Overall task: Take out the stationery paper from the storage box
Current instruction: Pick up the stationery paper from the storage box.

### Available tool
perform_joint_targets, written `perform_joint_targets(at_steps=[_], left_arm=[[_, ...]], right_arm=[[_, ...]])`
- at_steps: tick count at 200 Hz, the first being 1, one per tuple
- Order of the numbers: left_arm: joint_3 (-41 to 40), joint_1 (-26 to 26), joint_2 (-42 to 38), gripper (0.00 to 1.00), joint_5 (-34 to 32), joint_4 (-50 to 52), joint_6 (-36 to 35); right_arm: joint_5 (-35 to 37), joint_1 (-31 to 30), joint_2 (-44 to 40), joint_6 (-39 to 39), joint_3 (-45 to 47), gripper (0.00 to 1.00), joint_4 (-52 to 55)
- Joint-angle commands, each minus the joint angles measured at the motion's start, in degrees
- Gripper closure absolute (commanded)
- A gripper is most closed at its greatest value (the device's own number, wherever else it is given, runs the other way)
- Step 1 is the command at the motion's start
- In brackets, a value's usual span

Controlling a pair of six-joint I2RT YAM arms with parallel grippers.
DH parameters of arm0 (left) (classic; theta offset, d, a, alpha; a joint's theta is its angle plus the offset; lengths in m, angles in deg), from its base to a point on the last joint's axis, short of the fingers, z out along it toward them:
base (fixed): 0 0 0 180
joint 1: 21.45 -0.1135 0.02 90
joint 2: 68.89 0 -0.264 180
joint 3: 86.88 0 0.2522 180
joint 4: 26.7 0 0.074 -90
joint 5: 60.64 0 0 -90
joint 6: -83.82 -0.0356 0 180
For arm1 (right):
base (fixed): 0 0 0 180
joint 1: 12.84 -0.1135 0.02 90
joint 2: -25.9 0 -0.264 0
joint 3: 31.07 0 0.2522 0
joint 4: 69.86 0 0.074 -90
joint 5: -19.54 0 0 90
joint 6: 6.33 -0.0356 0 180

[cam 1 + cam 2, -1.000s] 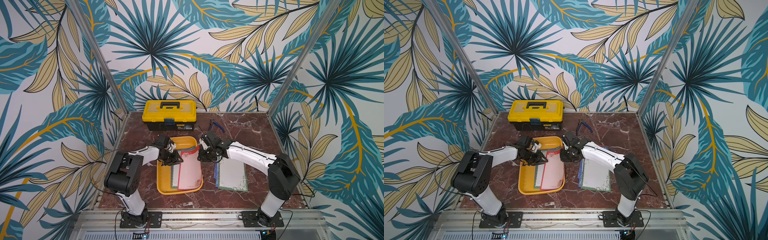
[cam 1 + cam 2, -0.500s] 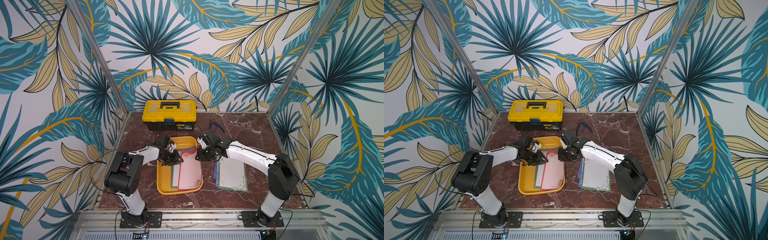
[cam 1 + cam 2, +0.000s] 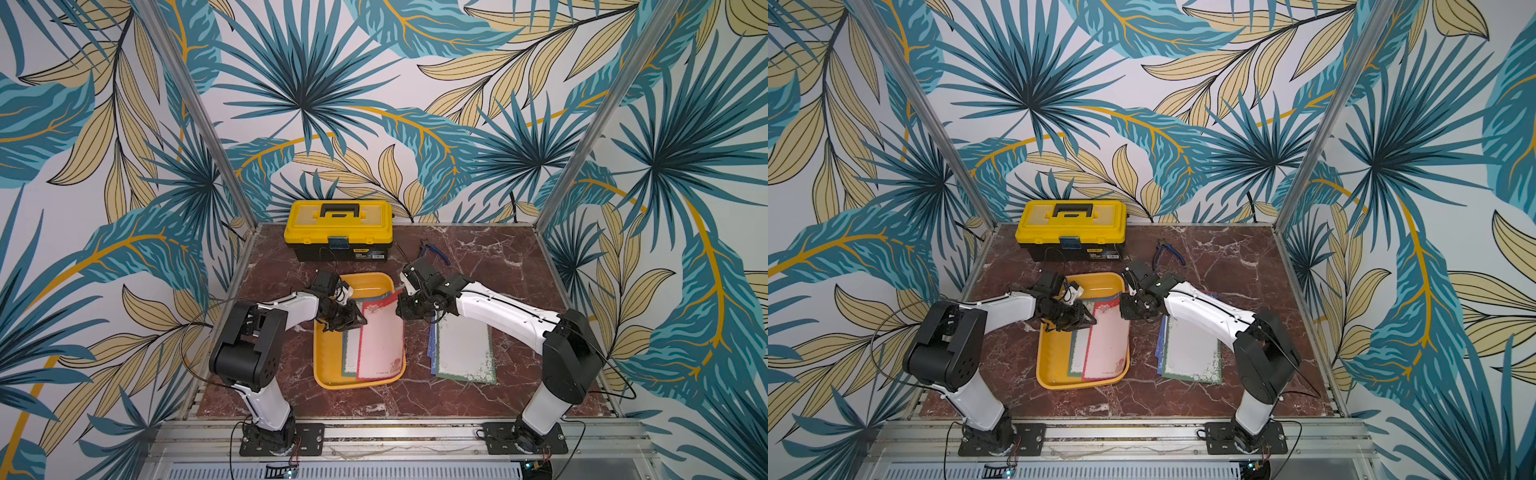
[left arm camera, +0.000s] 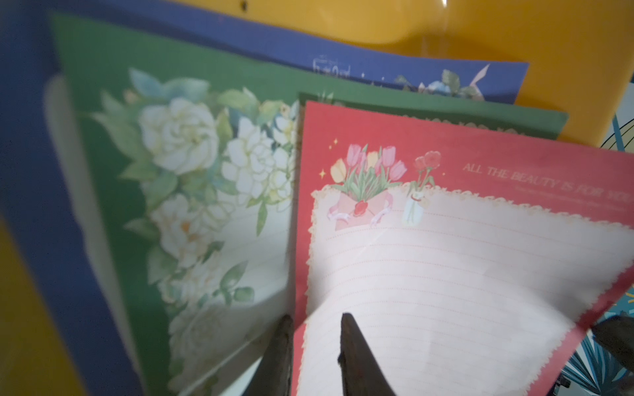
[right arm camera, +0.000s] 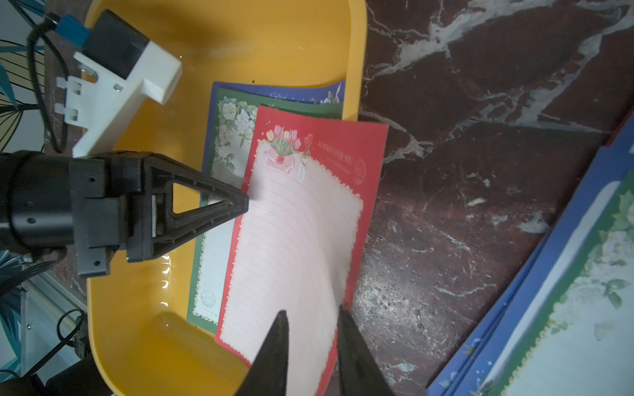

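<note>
Since a second ago the right pincer [image 3: 403,311] has edged a little closer to the far right corner of the storage box [image 3: 321,365], while the left pincer [image 3: 360,322] has hardly shifted. In both top views the stationery paper is split. A red sheet [image 3: 380,345] lies over a green sheet [image 3: 350,353] inside the storage box, its far corner raised beside the right pincer. A pile [image 3: 1190,353] of further sheets lies flat on the surface [image 3: 1225,257] just right of the box. The left wrist view shows the left pincer narrowly spread, the red sheet's long edge running up between its fingers [image 4: 356,356], with the green sheet and a blue sheet [image 4: 27,171] beneath. The right wrist view shows the right pincer likewise slightly spread astride the red sheet's opposite edge. That sheet bows upward and overhangs the box rim, and the left pincer's tip meets its other side.
</note>
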Motion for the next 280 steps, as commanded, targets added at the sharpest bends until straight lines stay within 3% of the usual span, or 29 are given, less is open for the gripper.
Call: perform_joint_targets(at_steps=[1,65,103,132,173,218,246,280], left_arm=[[-0.1,0.0,0.7,0.74,-0.2,-0.3,-0.1],[-0.1,-0.2,1.4,0.74,-0.4,-0.5,-0.3],[0.3,-0.2,1.8,0.74,-0.2,-0.3,-0.2],[0.2,-0.2,2.0,0.74,-0.2,-0.3,-0.1],[0.3,-0.3,2.3,0.75,-0.3,-0.4,-0.1],[0.4,-0.3,2.2,0.75,0.0,-0.4,-0.1],[0.3,-0.4,2.1,0.75,0.0,-0.3,-0.1],[0.1,-0.4,2.0,0.75,0.0,-0.4,-0.2]], right_arm=[[0.0,-0.3,1.0,-0.1,0.9,0.73,1.0],[5.7,-0.3,-2.9,-0.6,2.8,0.72,1.7],[4.6,-0.3,-1.7,-0.6,2.3,0.72,2.0],[5.0,-0.3,-2.3,-1.2,2.8,0.65,1.7],[8.1,-0.3,-5.8,-0.5,3.5,0.63,2.3],[4.3,-0.3,-3.4,-2.0,4.6,0.6,0.7],[1.2,-0.3,-1.0,-3.1,4.4,0.64,-1.0],[-1.3,-0.3,-0.8,-3.2,4.2,0.82,-3.4]])
